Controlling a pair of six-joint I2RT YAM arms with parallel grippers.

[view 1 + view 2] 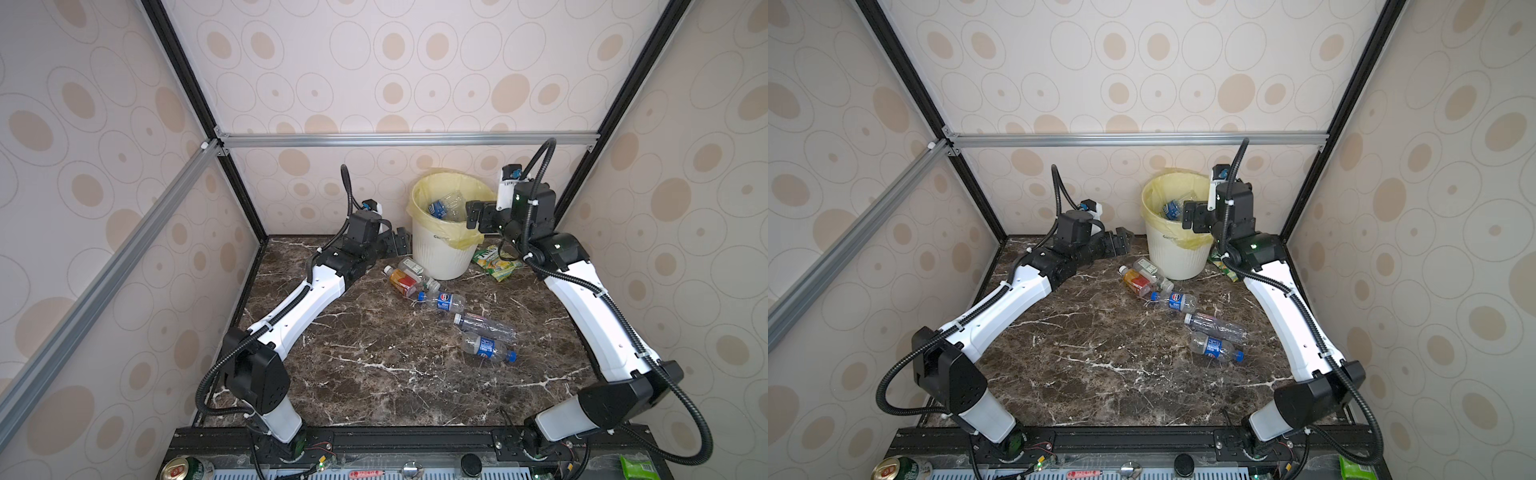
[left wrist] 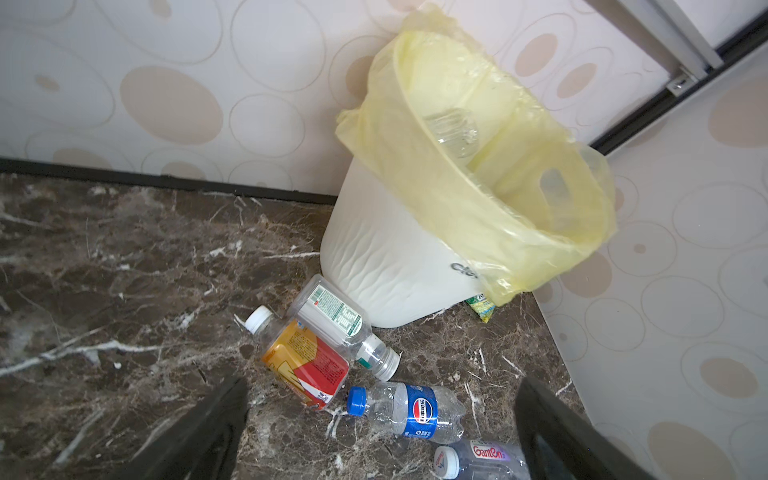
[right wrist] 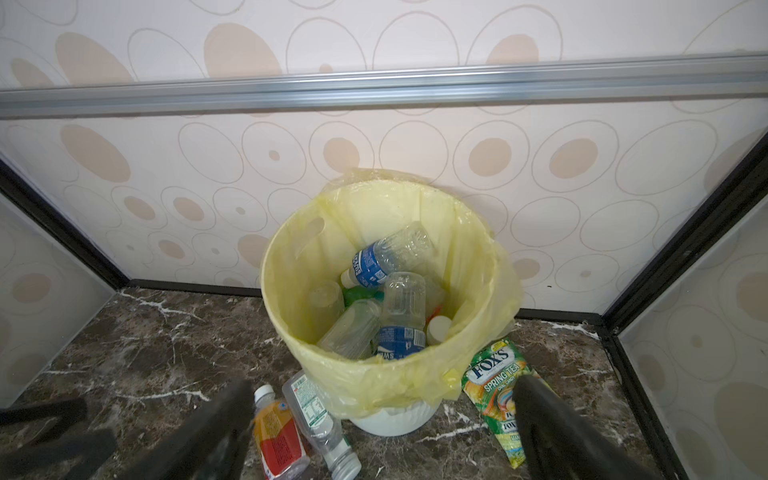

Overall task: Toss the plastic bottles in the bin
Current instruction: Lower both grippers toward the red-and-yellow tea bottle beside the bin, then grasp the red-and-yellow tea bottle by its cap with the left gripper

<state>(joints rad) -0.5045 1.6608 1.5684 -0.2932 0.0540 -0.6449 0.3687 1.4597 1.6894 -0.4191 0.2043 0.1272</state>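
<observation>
Marble bench [image 1: 374, 374] holds five bottles [image 1: 446, 302] lying beside the bin [image 1: 440, 253], with more inside it. Left pincer [image 1: 402, 242] and right pincer [image 1: 473, 216] both gape empty. Bottles seem light, crushable and slippery, so grip mid-body.

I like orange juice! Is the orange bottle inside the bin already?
No, the orange bottle lies on the table just outside the bin.

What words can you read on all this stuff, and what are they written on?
"FOX'S SPRING TEA": green-yellow snack packet.
"Ganten": clear bottle.
"Cle": bin, rest covered by the yellow bag.
Too small or blurred: print on the blue-label bottle, orange-red bottle, white-label bottle.
</observation>
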